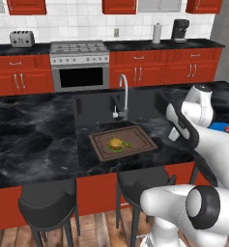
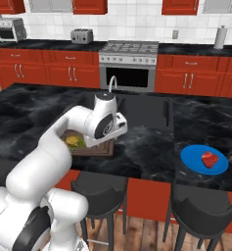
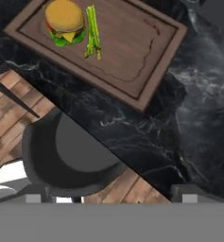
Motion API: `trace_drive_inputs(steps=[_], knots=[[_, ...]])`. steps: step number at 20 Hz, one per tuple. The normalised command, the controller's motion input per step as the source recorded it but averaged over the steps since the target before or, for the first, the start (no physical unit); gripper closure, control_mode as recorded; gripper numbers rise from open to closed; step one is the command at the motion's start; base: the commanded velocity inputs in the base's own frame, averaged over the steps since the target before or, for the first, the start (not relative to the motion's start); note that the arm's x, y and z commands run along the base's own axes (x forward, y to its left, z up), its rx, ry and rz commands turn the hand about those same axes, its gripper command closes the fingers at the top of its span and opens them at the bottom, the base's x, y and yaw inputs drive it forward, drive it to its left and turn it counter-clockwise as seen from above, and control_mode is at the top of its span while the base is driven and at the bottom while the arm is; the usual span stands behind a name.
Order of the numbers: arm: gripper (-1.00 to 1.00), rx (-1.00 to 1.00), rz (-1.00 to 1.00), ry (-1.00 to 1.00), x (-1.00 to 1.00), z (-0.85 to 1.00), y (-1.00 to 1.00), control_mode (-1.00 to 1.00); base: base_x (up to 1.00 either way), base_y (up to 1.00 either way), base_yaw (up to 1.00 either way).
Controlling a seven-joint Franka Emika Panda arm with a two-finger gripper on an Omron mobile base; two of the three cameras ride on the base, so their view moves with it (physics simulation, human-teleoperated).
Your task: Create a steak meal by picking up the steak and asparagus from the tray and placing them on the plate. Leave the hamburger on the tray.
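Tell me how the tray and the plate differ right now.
The tray is a brown wooden rectangle with a raised rim; the plate is a round, bright blue disc. The tray holds the hamburger and the asparagus side by side; the plate holds the steak. Both sit on the black marble counter.

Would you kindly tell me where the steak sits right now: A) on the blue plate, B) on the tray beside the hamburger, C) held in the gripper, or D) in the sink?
A: the steak lies on the plate, while the tray carries the hamburger and asparagus.
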Motion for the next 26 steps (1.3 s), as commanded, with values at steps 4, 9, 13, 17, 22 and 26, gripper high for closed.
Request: trace_drive_inputs(steps=[4, 9, 13, 17, 22, 26], knots=[[-1.0, 0.05, 0.28, 0.02, 0.12, -0.11, 0.92, -1.0, 0.0, 0.0, 0.0], [-1.0, 0.05, 0.31, -0.01, 0.19, -0.3, 0.61, -1.0, 0.0, 0.0, 0.0], [-1.0, 0.02, 0.26, -0.08, 0.16, -0.32, 0.39, -1.0, 0.0, 0.0, 0.0], [-1.0, 0.0, 0.15, -0.02, 0.23, -0.22, 0.44, -1.0, 0.0, 0.0, 0.0], [-1.0, -0.02, 0.02, 0.0, 0.21, -0.03, 0.35, -1.0, 0.0, 0.0, 0.0], [-1.0, -0.02, -0.07, 0.0, 0.16, -0.03, 0.21, -1.0, 0.0, 0.0, 0.0]])
